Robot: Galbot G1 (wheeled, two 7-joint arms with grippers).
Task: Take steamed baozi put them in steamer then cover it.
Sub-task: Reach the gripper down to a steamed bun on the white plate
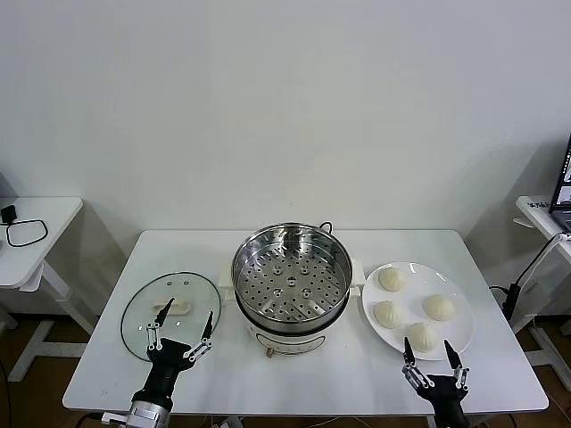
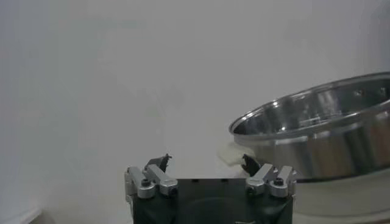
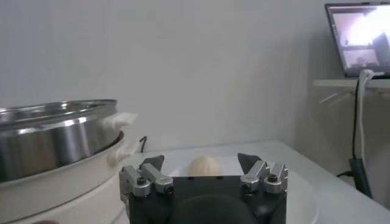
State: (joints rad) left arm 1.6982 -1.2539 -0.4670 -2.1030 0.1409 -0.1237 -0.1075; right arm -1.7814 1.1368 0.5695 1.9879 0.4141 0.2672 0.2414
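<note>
We find four baozi (image 1: pixel 411 309) on the plate (image 1: pixel 459 338), steamer (image 1: pixel 292 278) empty, cover (image 1: pixel 170 314) beside it. Left gripper (image 1: pixel 183 329) and right gripper (image 1: pixel 428 354) hover spread, holding nothing.

Empty steamer (image 1: pixel 291 278) between flat-lying cover (image 1: pixel 171 314) and four plated baozi (image 1: pixel 415 310)

white wall (image 1: pixel 268 89), white table (image 1: pixel 107 357), side desks (image 1: pixel 36 232)
</note>
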